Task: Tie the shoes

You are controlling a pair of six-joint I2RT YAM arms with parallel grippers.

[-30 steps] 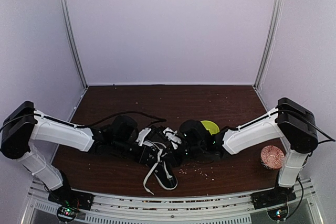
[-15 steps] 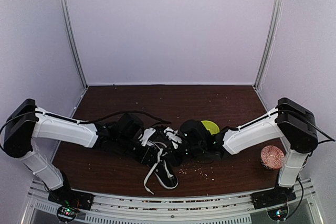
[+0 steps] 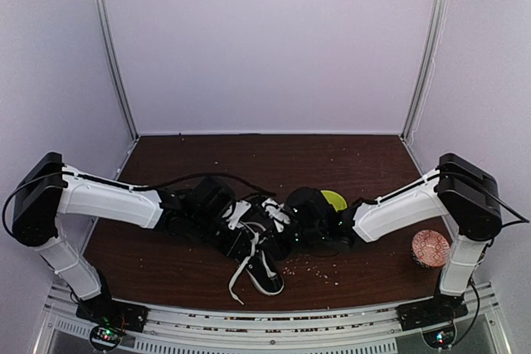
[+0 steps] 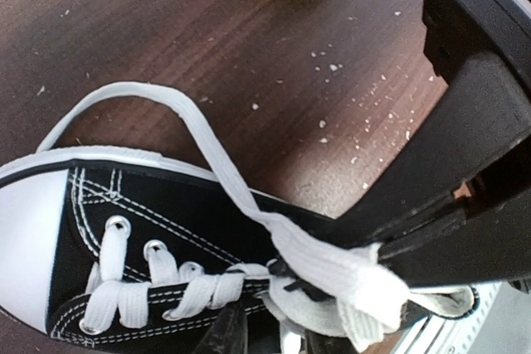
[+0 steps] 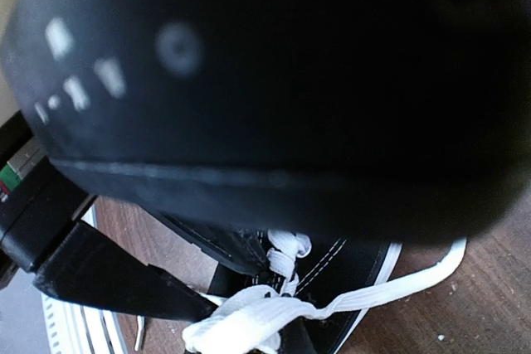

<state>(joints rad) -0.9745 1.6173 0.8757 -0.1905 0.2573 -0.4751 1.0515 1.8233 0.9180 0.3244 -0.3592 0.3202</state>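
Table [image 3: 332,163]: the sneaker [image 3: 265,275] lies near centre, toe toward 6 o'clock. The left gripper [image 4: 361,242], reaching in from 9 o'clock, is part open at the bunched lace [image 4: 207,143] beyond the eyelets [image 4: 116,225]. The right gripper [image 3: 287,231], from 3 o'clock, is at the same bunch; its closure cannot be told.

Recommended: draw both ends apart evenly and low, keeping tension so nothing slips.

No brand legible; white marks [image 5: 79,72] too blurred to read.

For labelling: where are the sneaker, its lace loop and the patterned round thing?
sneaker [image 4: 29,238], left wrist view, toe cap.
lace loop [image 4: 133,87], left wrist view, top of arc.
patterned round thing [image 3: 431,248], top external view, its middle.
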